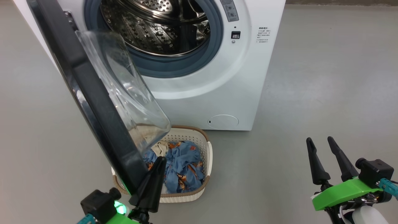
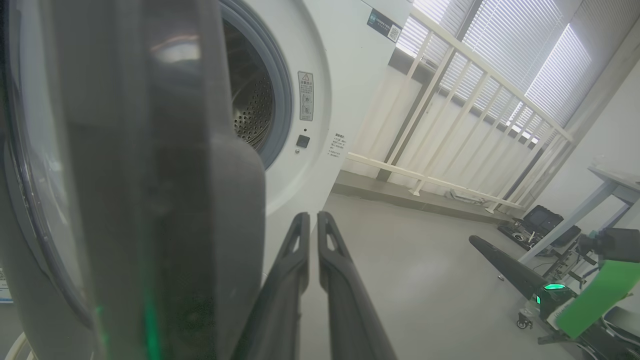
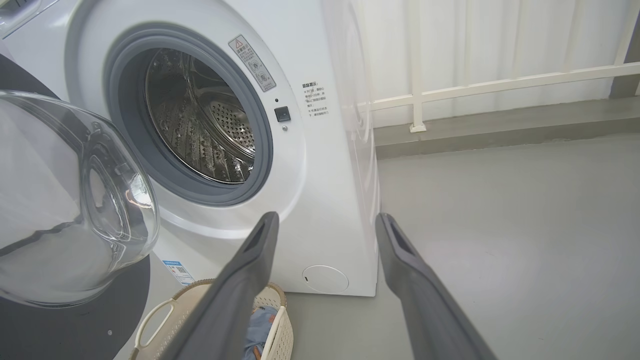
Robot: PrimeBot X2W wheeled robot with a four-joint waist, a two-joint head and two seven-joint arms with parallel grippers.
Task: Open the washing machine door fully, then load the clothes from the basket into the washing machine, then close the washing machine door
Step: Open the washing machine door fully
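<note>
The white washing machine [image 1: 199, 93] stands ahead with its steel drum [image 1: 155, 28] exposed. The washing machine door [image 1: 93, 102], black-rimmed with a clear domed window [image 1: 124, 87], is swung out toward me on the left. Under it sits the cream basket [image 1: 202, 140] holding the blue printed clothes [image 1: 183, 168]. My left gripper [image 1: 161, 159] is shut with nothing in it, lying right against the door's lower inner edge above the basket. The left wrist view has the shut left gripper [image 2: 312, 216] beside the door [image 2: 150, 200]. My right gripper [image 1: 320, 140] hangs open over bare floor, far right.
Grey floor [image 1: 326, 77] spreads right of the machine. A white railing [image 2: 450, 125] with blinds behind runs along the far wall. A black case [image 2: 542, 222] and a table leg [image 2: 575, 220] stand at the right. The right wrist view takes in the basket's handle [image 3: 155, 317].
</note>
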